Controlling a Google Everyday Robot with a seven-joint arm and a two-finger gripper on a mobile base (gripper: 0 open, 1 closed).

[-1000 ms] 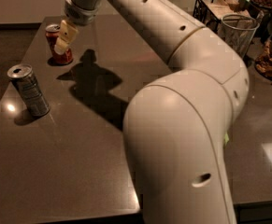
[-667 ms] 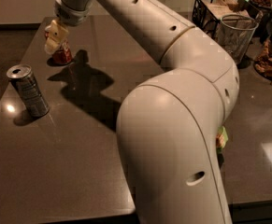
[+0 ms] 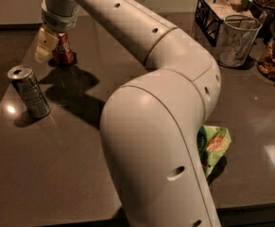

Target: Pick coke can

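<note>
The coke can (image 3: 64, 50) is a small red can with white lettering, standing upright at the far left of the dark table (image 3: 80, 164). My gripper (image 3: 50, 50) is down at the can, its cream tip just left of the can, with a gap between them. The wrist hides the can's top. My big white arm (image 3: 156, 126) sweeps from the front of the view up to the can.
A silver-grey can (image 3: 29, 91) stands upright front-left of the coke can, near the table's left edge. A green snack bag (image 3: 216, 143) lies right of my arm. A clear cup (image 3: 237, 40), a black wire basket (image 3: 211, 13) and jars stand at the back right.
The gripper has shifted left and lower around the coke can. The can still stands on the table in the same place.
</note>
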